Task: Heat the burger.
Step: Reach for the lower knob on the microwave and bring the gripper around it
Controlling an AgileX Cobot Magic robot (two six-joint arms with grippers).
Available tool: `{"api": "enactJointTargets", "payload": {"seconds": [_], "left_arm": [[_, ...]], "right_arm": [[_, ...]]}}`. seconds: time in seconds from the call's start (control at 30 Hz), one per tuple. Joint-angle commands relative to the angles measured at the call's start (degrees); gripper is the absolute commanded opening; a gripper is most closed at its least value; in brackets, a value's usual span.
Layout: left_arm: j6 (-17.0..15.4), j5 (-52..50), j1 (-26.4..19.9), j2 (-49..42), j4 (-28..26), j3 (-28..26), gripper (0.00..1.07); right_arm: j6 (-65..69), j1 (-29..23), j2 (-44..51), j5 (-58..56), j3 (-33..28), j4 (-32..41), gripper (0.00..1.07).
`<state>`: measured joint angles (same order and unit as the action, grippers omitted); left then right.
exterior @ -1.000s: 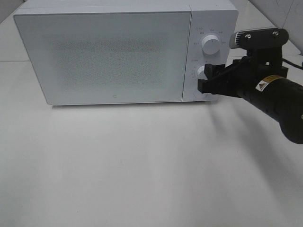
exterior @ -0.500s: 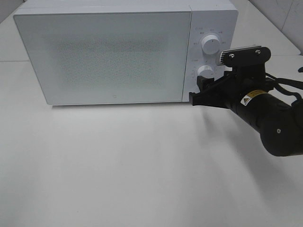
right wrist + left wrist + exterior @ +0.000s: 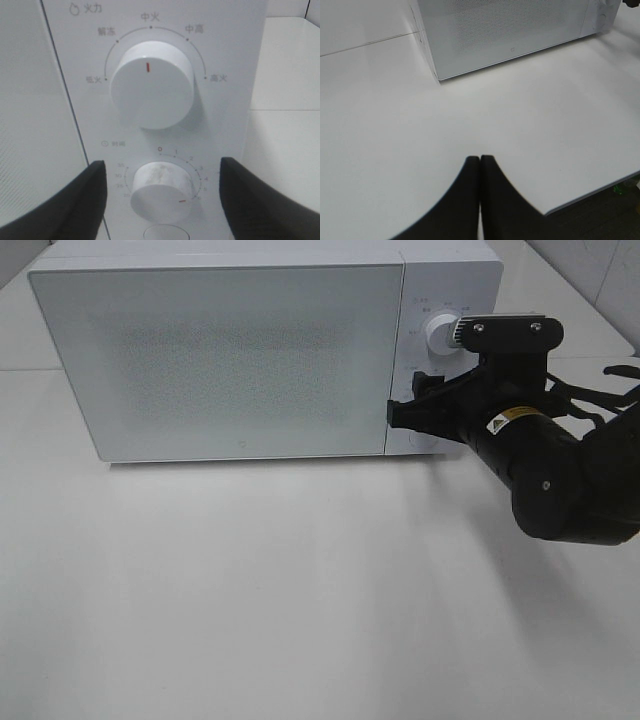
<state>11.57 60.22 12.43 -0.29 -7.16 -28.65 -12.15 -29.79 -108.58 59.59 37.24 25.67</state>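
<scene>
The burger is out of view; the white microwave (image 3: pixel 230 350) stands at the back of the table with its door shut. My right gripper (image 3: pixel 408 412) is up against the control panel at the door's right edge. In the right wrist view my right gripper (image 3: pixel 162 170) is open, one finger on each side of the lower timer dial (image 3: pixel 162 192), neither touching it. The dial's red mark points to the lower right. Above it sits the upper power dial (image 3: pixel 151 85), its mark pointing up. My left gripper (image 3: pixel 480 160) is shut on nothing above bare table.
The white tabletop (image 3: pixel 300 590) stretches in front of the microwave. Its near edge (image 3: pixel 590 192) shows in the left wrist view. A round door button (image 3: pixel 162 234) lies just under the timer dial. The right arm's black body (image 3: pixel 560 480) hangs over the table's right side.
My right gripper has slid left along the control panel, and the arm behind it has swung lower and nearer. Its fingers stay equally wide.
</scene>
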Motion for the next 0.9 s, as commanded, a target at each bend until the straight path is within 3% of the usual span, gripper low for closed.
{"api": "enactJointTargets", "payload": {"seconds": [0.03, 0.9], "left_arm": [[-0.46, -0.8, -0.11, -1.15, -0.11, 0.11, 0.0], [-0.46, -0.8, -0.11, -1.15, -0.11, 0.11, 0.0]], "right_arm": [[-0.97, 0.0, -0.06, 0.17, 0.46, 0.29, 0.62], [-0.29, 0.0, -5.61, 5.27, 0.46, -0.17, 0.62]]}}
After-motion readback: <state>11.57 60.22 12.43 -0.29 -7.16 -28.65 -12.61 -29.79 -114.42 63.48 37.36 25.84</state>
